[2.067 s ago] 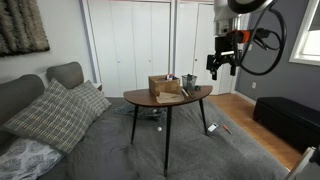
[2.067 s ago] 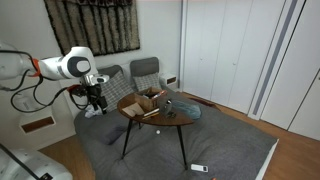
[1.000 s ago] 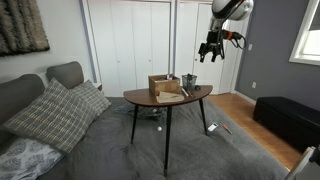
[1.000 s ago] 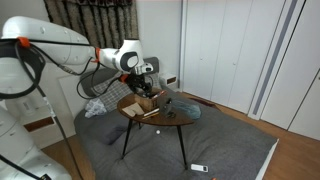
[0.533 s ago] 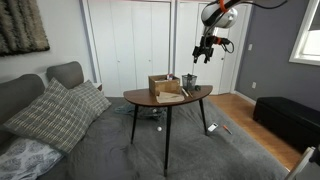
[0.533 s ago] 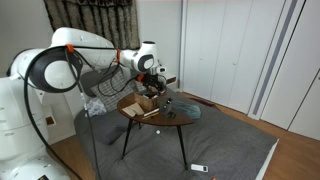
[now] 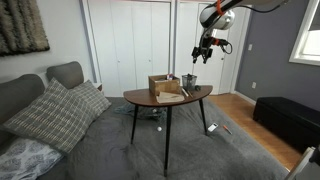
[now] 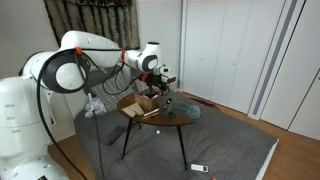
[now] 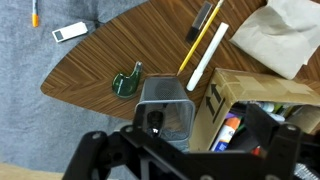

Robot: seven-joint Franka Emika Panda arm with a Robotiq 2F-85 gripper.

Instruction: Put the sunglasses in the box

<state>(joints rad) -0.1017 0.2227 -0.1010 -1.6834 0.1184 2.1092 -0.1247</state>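
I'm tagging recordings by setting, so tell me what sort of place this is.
Most likely a room in a home, perhaps a bedroom or living room: plaid pillows, white closet doors, and a small wooden table.

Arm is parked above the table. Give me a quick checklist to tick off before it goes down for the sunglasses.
1. Gripper open: ok; in the wrist view the fingers stand wide apart.
2. Gripper empty: ok; nothing shows between the fingers.
3. Sunglasses found: cannot tell; a small dark green item lies on the table, too small to identify.
4. Box ready to receive: ok; the top is open, though other things already lie inside.
5. Descent clear: not ok; the grey cup stands between the green item and the box, close to both.
6. Gripper clear of the table: ok; it hangs well above it in both exterior views.
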